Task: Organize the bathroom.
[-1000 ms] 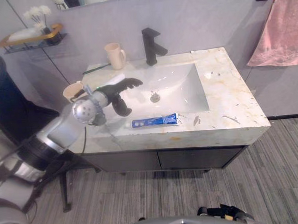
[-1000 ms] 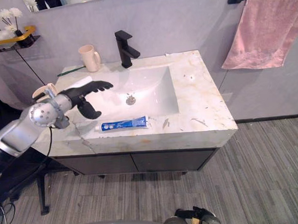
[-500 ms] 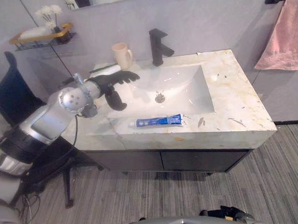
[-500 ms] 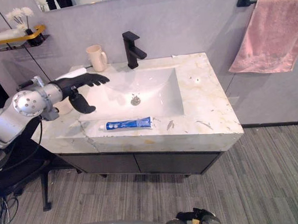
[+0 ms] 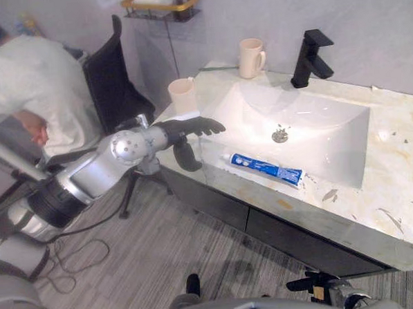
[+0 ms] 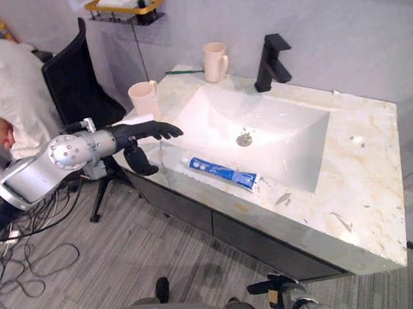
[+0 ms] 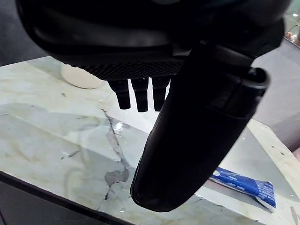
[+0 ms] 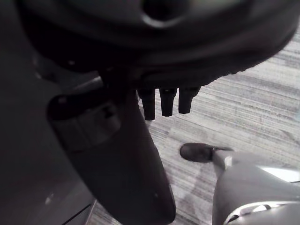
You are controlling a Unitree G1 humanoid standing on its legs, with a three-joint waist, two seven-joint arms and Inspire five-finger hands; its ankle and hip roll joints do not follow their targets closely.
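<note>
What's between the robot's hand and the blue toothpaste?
Nothing: in the left eye view, bare marble countertop separates the open left hand from the toothpaste tube.

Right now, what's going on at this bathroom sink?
The left robot hand hovers open and holding nothing over the near-left corner of the marble counter, beside a cream cup. A blue toothpaste tube lies on the counter's front edge by the basin. A second cup stands near the black faucet. A person is off to the left. The right robot hand hangs open above the floor.
</note>
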